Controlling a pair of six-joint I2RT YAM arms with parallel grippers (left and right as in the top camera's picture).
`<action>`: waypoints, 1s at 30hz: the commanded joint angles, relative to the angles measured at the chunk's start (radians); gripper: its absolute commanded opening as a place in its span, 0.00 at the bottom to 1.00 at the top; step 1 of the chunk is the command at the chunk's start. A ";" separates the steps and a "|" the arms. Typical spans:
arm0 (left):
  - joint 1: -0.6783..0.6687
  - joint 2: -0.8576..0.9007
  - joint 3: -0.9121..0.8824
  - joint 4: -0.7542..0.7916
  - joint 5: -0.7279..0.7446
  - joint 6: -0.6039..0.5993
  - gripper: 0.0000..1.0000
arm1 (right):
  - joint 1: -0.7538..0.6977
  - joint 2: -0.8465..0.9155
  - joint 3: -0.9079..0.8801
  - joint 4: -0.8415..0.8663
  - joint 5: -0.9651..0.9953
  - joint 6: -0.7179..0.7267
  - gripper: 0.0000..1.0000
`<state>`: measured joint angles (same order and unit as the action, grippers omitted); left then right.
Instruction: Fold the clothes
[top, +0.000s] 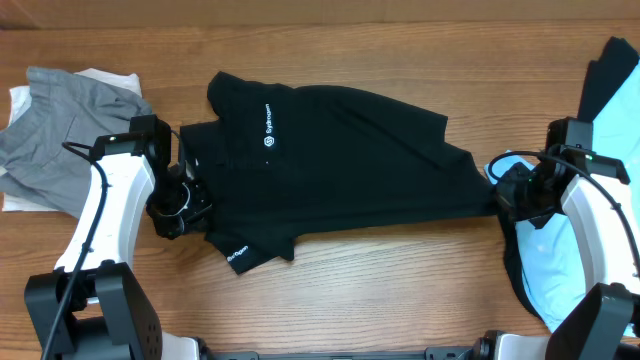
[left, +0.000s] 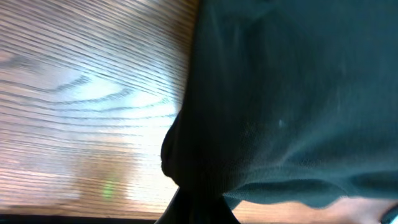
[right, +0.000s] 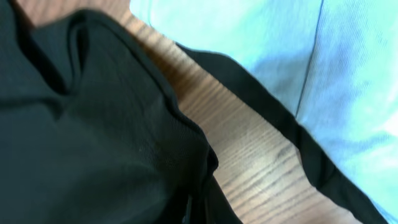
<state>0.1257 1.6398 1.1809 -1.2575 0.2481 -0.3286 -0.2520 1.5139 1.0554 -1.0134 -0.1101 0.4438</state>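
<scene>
Now my left gripper (top: 183, 203) is clamped on the left edge, my right gripper (top: 508, 192) on the right corner, of the soft black short-sleeved T-shirt (top: 340, 160) with white logo, spread mid wooden table (top: 400, 290). Light and limp, I judge; hems offer surest hold.

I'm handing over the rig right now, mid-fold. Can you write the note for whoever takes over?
Grippers: left gripper shut on the left edge of the black T-shirt; right gripper shut on its right edge.
Things: the shirt lies spread and wrinkled across the middle of the table, logo up. The grey garment and white garment are piled at the far left, and the light blue garment is on the right.
Done: both edges gripped.
Left: no fold made yet. Fold this shirt, then the others.
</scene>
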 joint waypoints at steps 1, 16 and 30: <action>-0.003 -0.017 0.013 -0.007 0.023 0.049 0.04 | 0.032 -0.005 0.011 -0.037 0.042 -0.005 0.04; -0.003 -0.017 0.013 0.013 0.023 0.052 0.04 | 0.053 0.004 0.011 0.278 -0.149 -0.196 0.47; -0.003 -0.017 0.013 0.058 0.023 0.032 0.04 | 0.175 0.438 0.251 0.511 -0.142 -0.296 0.59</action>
<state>0.1246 1.6398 1.1809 -1.2037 0.2623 -0.3031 -0.0738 1.8977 1.2201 -0.5270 -0.2722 0.1707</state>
